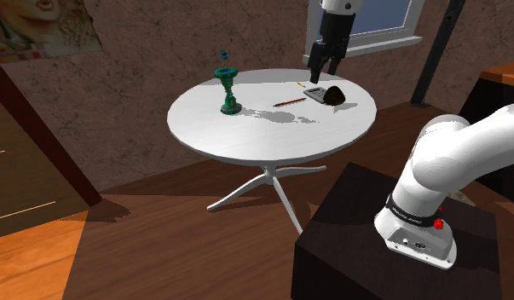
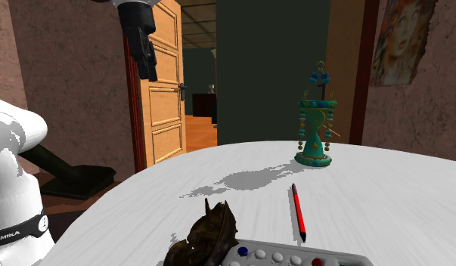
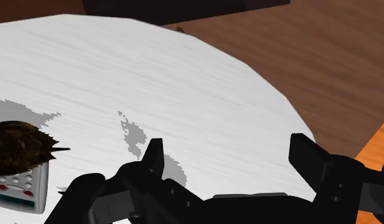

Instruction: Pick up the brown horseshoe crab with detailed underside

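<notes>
Hovering above a round white table [image 1: 246,141] with the gripper [image 1: 323,74] clear of the top. Black fingers [image 3: 155,156] spread wide, clasping nothing, with bare tabletop between them in the wrist view.

Lying on the tabletop, off to one side of the open fingers and not between them: the crab [image 3: 18,145]. Dark brown, domed and mottled, with short spines along the rim and a thin tail spike pointing toward the gripper. From the second exterior view, a ragged, ridged shell with jagged points, partly reared up. Touching the end of a remote [image 2: 294,257], a flat grey slab studded with small round buttons in white, blue and red.

Near the remote but apart from it, a pen [image 2: 298,211]: slim, straight, glossy red with a dark tip, lying flat.

Well apart from the crab, standing upright toward the table's other side, an ornament [image 2: 317,132]. Teal-green, waisted like an hourglass, with gold trim, hanging beads and a small blue topper.

Smooth white tabletop with faint streaks and a blotchy grey shadow under the arm, carried on a thin pedestal [image 1: 269,173] with splayed feet.

Below it, a floor [image 1: 161,256] of dark brown planks. At the shoulder view's lower right, a plain dark boxy stand [image 1: 349,256] under the glossy white arm. Around the room, rough mottled brown walls and a panelled orange wooden door [image 2: 164,98].
</notes>
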